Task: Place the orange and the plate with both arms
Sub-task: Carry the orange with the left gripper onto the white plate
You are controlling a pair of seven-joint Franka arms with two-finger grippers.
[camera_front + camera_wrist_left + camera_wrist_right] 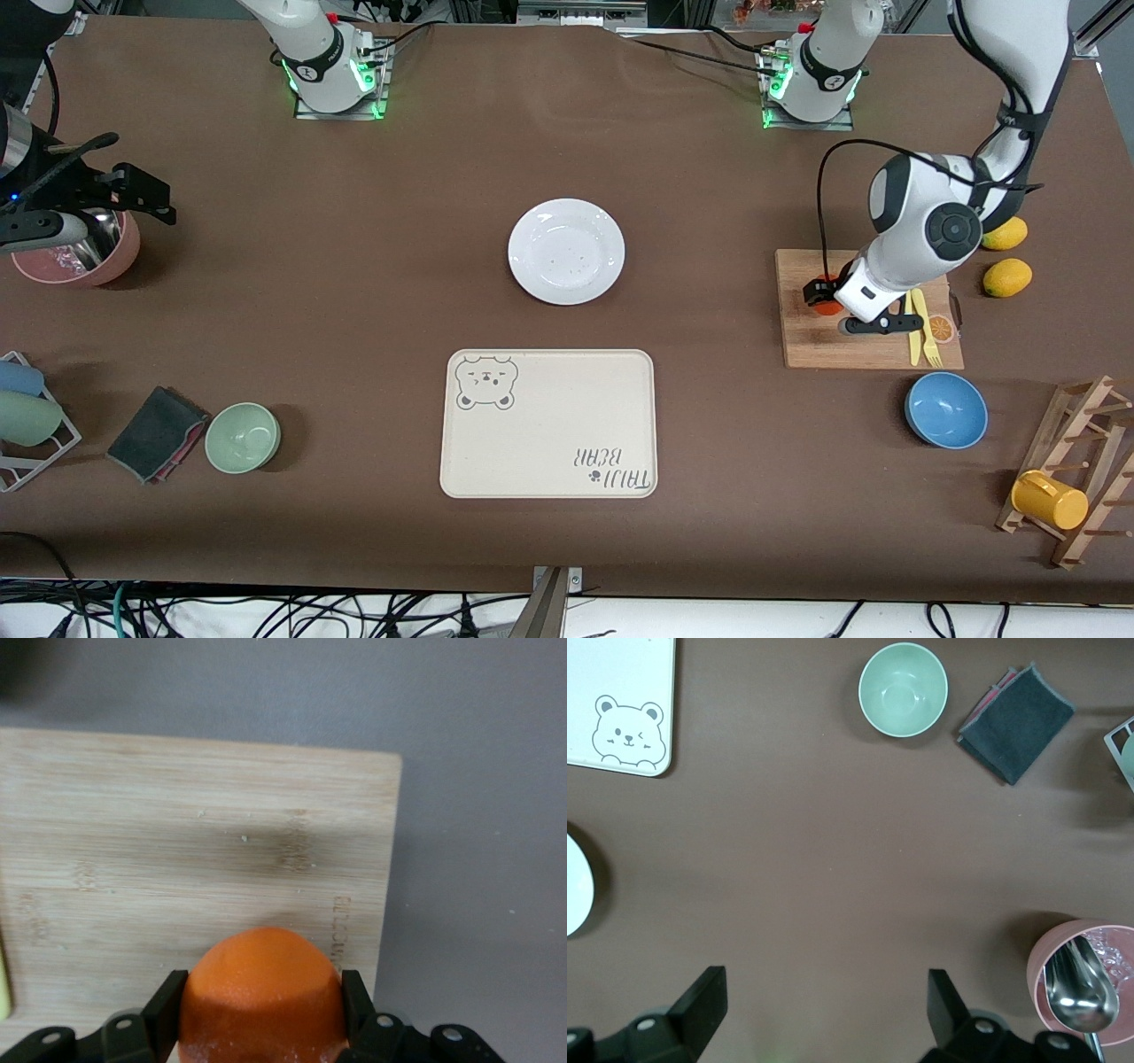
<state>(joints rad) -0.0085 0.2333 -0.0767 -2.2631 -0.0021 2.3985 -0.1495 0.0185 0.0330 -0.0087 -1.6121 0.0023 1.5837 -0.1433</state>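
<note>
The orange [829,307] is between the fingers of my left gripper [824,296], which is shut on it over the wooden cutting board [864,346], near the board's corner toward the plate. In the left wrist view both fingers [171,992] press the sides of the orange [262,979]; my left gripper [262,985] shows over the board [177,833]. The white plate [566,251] lies empty at mid-table, and its edge shows in the right wrist view [574,886]. My right gripper [142,190] [825,983] is open and empty, waiting over the table beside the pink bowl [84,257].
A cream bear-print tray [549,424] lies nearer the camera than the plate. A yellow fork and knife [923,323] lie on the board. Two lemons [1007,277], a blue bowl [946,409] and a cup rack [1076,470] are near it. A green bowl [243,437] and a dark cloth [155,434] are at the right arm's end.
</note>
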